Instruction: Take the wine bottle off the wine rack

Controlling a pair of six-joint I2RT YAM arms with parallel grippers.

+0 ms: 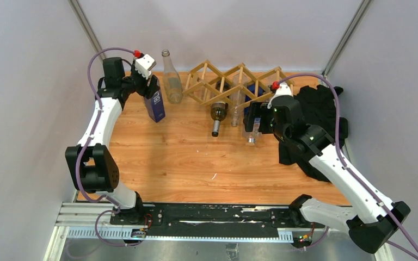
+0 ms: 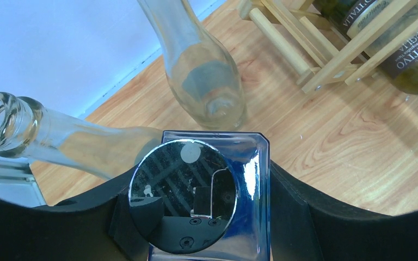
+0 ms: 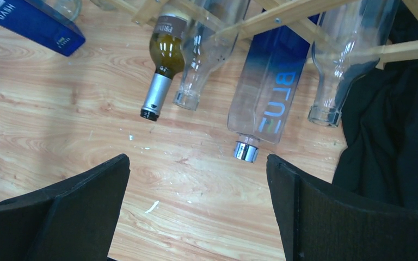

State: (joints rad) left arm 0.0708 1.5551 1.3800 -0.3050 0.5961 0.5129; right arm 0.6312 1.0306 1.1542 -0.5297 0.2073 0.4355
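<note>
From above, my left gripper [image 1: 151, 89] is clamped on a blue bottle [image 1: 155, 104] held upright at the far left of the tabletop [image 1: 168, 163]. I cannot tell whether its base touches the wood. A clear bottle [image 1: 172, 81] stands between it and the wine rack [image 1: 234, 81]. The wine bottle [image 1: 218, 113] lies in the wine rack, neck poking out toward my bases. My right gripper [image 1: 254, 123] hangs just in front of the wine rack's right part, beside a black cloth [image 1: 321, 109].

From my left wrist, my fingers [image 2: 326, 217] press both sides of the blue bottle, its round cap facing the lens. The clear bottle stands just beyond it, with the wine rack at the upper right.

From my right wrist, the fingers are spread wide with only bare wood between them. Beyond them the wine bottle's silver-capped neck juts from the wine rack. To its right lie a racked clear bottle [image 3: 207, 54] and a pale blue bottle [image 3: 266, 92].
</note>
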